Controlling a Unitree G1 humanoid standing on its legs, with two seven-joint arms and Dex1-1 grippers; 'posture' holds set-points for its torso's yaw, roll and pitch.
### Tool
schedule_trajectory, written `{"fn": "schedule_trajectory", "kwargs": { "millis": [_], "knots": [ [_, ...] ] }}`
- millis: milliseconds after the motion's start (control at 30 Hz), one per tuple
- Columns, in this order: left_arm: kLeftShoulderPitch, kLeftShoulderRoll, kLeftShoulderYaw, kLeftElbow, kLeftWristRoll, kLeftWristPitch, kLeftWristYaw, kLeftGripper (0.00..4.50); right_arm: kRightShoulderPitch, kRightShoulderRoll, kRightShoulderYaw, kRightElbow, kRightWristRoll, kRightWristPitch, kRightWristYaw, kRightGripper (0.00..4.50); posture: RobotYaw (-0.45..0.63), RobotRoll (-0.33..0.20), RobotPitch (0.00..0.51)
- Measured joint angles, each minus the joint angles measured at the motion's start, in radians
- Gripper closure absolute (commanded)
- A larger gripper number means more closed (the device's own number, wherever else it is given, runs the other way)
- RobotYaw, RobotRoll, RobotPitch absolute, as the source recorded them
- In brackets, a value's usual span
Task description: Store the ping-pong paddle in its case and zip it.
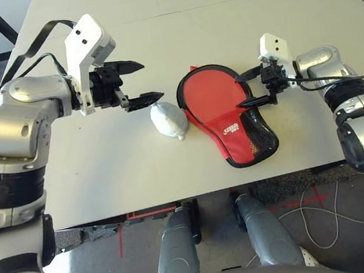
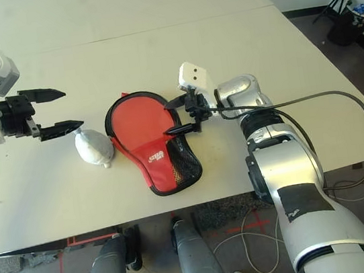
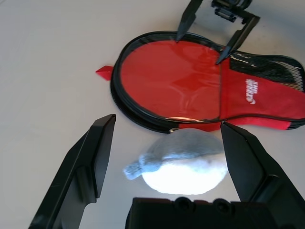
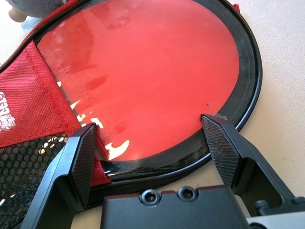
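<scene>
The case (image 1: 234,128) lies flat on the table, red side up, with its black mesh pocket (image 1: 260,132) toward me. Inside its black zipper rim shows a glossy round red face, apparently the ping-pong paddle (image 4: 143,62); its handle is hidden under the red fabric. My right gripper (image 1: 239,92) is open at the case's right rim, and in the right wrist view both fingertips (image 4: 209,125) rest at the edge of the red face. My left gripper (image 1: 150,80) hovers open above the table, just left of a white plush ball (image 1: 168,120) and holding nothing.
The plush ball lies against the case's left rim (image 3: 143,121). A small red tab (image 3: 102,71) sticks out from the case's far side. The table's front edge (image 1: 197,199) runs close below the case. A black cable (image 2: 339,97) trails from my right forearm.
</scene>
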Motion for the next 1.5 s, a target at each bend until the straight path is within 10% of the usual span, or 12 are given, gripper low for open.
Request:
{"fn": "schedule_trajectory", "kwargs": {
  "millis": [300,1000,1500],
  "knots": [
    [0.046,0.000,-0.041,-0.057,-0.017,0.087,0.059,0.00,0.000,0.004,0.001,0.001,0.000,-0.001,-0.005,0.01,0.02,0.000,0.278],
    [0.125,-0.052,-0.216,-0.004,0.220,-0.209,0.115,0.00,-0.001,0.011,0.000,0.002,0.000,0.000,-0.014,0.01,0.01,0.000,0.279],
    [0.091,-0.045,-0.292,0.105,0.439,-0.330,0.131,3.92,-0.001,0.014,-0.001,0.002,0.000,0.002,-0.023,0.00,0.00,0.000,0.283]
  ]
}}
